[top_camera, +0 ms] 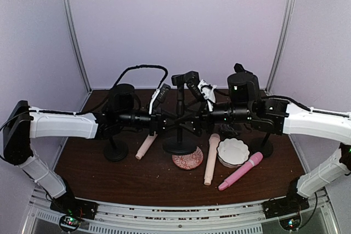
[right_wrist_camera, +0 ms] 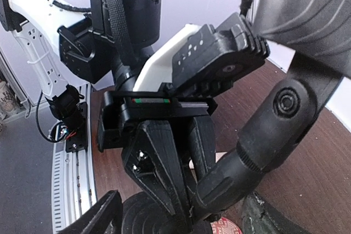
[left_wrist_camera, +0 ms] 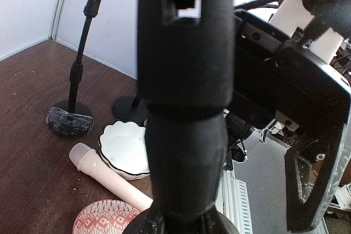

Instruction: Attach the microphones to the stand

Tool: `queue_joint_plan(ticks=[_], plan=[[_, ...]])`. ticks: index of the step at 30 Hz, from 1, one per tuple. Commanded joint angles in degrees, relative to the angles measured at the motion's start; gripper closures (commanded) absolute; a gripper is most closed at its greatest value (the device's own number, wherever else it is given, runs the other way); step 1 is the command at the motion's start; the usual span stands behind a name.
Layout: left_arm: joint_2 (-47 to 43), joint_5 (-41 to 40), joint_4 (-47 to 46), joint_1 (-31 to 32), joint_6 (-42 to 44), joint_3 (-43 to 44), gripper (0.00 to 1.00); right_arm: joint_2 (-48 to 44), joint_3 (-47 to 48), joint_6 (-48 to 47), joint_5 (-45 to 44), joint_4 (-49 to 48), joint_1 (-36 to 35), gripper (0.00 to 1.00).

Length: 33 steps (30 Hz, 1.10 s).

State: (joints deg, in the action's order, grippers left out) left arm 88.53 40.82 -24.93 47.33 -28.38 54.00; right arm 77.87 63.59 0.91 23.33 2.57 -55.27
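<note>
Microphones lie flat on the dark worktop (top_camera: 98, 173) in the overhead view. One peach microphone (top_camera: 146, 146) lies angled between the left stand (top_camera: 115, 152) and the centre stand (top_camera: 179, 146), its far end hidden under the arms. A second peach microphone (top_camera: 211, 159) lies between a red patterned dish (top_camera: 187, 160) and a white scalloped dish (top_camera: 232, 153). The pink microphone (top_camera: 240, 171) lies at a slant just right of the white dish, its head toward the base of the right stand (top_camera: 262, 147). Both arms reach inward and meet at the centre stand's pole, the left gripper (top_camera: 174, 119) on one side and the right gripper (top_camera: 192, 116) on the other.

From the left wrist, the centre stand's pole fills the middle of the frame, pressed close to the camera; the left gripper is clamped on it. The right arm (left_wrist_camera: 285, 75) crowds the right side. Beyond the pole, a peach microphone rests just beside the white dish, its handle running toward the red dish, with two stand bases farther back.

From the right wrist, the right gripper's fingers (right_wrist_camera: 312, 20) stand wide apart at opposite corners of the frame, with the stand's jointed pole and the left gripper between them. Whether either finger touches the pole cannot be told.
</note>
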Motion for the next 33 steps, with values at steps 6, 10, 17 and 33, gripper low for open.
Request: queue_joint_plan(ticks=[6, 10, 17, 33], plan=[[0.68, -5.5, 1.72, -0.57, 1.01, 5.05, 1.0, -11.58, -7.4, -0.24, 3.73, -0.66, -2.52, 0.26], [-0.14, -0.74, 0.03, -0.57, 3.53, 4.07, 1.0, -13.15, -12.39, 4.13, 6.23, -4.92, 3.94, 0.29], [0.62, 10.08, -6.06, -0.5, 3.49, 3.07, 1.0, -8.39, -13.7, 12.29, 14.4, -19.52, 8.51, 0.36], [1.24, 11.09, -5.09, -0.13, 3.75, 3.7, 1.0, 1.24, -7.32, 17.76, 21.81, -27.77, 8.5, 0.51]])
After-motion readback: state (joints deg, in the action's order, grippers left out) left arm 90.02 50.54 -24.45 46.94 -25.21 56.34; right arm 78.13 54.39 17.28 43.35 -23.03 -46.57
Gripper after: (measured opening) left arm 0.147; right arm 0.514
